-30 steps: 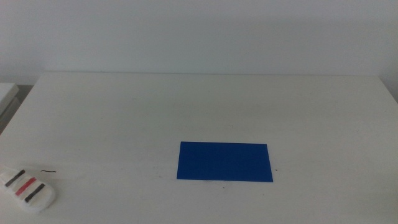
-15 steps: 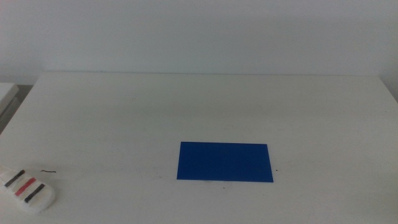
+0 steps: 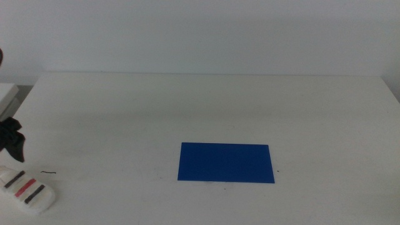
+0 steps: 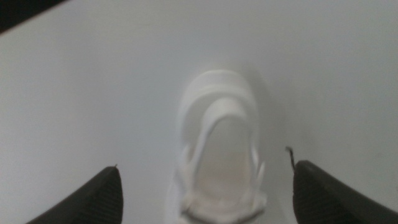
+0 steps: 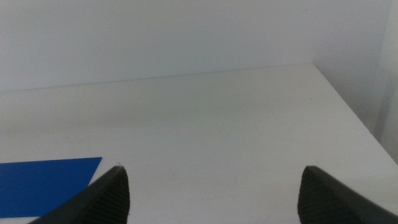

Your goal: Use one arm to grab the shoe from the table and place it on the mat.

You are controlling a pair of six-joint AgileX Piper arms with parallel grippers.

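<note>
The white shoe (image 3: pixel 26 190), with two black straps and one red, lies at the table's front left corner. The dark blue mat (image 3: pixel 225 162) lies flat in the middle front of the white table (image 3: pixel 206 106). My left gripper (image 3: pixel 14 142) comes in at the left edge, just behind and above the shoe. In the left wrist view the left gripper (image 4: pixel 206 167) is open, jaws wide apart, with the shoe (image 4: pixel 219 155) lying between them on the table below. My right gripper (image 5: pixel 211 168) is open and empty, out of the middle view; its wrist view shows a mat corner (image 5: pixel 50 177).
A tiny dark mark (image 3: pixel 47 172) sits on the table just right of the shoe; it also shows in the left wrist view (image 4: pixel 290 155). A white wall stands behind the table. The table's right edge (image 5: pixel 348 106) shows in the right wrist view.
My left arm has come into the middle view at the left edge, above and behind the shoe. The shoe and the mat have not moved.
</note>
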